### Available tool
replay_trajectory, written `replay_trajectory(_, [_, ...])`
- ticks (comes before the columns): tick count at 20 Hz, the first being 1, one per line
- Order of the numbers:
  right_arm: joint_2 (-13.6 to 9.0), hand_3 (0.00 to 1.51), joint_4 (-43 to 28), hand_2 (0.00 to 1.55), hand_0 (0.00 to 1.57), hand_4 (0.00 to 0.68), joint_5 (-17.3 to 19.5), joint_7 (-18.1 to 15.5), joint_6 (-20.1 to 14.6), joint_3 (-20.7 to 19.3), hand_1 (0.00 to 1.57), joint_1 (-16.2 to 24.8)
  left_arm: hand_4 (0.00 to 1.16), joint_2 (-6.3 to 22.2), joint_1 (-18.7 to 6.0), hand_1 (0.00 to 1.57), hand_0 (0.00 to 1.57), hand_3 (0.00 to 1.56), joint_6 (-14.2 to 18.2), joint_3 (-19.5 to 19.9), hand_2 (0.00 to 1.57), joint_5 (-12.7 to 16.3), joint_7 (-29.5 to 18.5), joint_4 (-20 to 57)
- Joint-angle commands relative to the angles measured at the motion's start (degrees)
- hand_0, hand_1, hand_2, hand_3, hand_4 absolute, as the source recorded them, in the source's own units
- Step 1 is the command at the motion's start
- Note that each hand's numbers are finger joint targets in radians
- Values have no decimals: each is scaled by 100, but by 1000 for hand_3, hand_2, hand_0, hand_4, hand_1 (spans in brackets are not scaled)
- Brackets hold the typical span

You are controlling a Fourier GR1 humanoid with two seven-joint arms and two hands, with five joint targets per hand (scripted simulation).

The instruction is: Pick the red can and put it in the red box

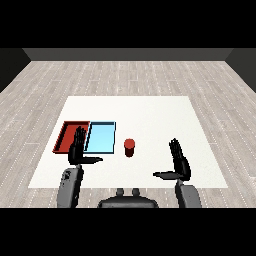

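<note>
Left hand sits at lower left of the frame, fingers straight and spread, thumb out sideways, holding nothing, its fingertips overlapping the far right part of the red tray. Red tray lies furthest left on the white desk, light blue tray touching its right side. Moving right, the red can stands upright at centre frame, just beside the blue tray, untouched. Right hand at lower right is open too, fingers straight, thumb pointing left, well apart from the can.

Bare room: white table, grey plank floor, dark walls
</note>
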Motion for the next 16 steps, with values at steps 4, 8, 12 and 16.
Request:
replay_trajectory(4, [215,0,807,0,0,0,229,-456,-442,530,0,-285,0,13,203,0,0,0,-102,56,0,188,62,-278])
replay_trajectory(8, [-52,0,633,0,0,0,-101,617,-199,-232,0,-1156,0,8,206,0,0,0,-25,76,0,27,-227,-100])
replay_trajectory(12, [219,0,1219,0,0,0,168,333,-446,167,0,-1271,0,91,-38,0,0,0,-137,250,0,203,-255,209])
replay_trajectory(16, [223,0,1439,0,0,0,81,319,-816,436,0,-1437,0,-53,-78,0,0,0,-44,166,0,129,-482,355])
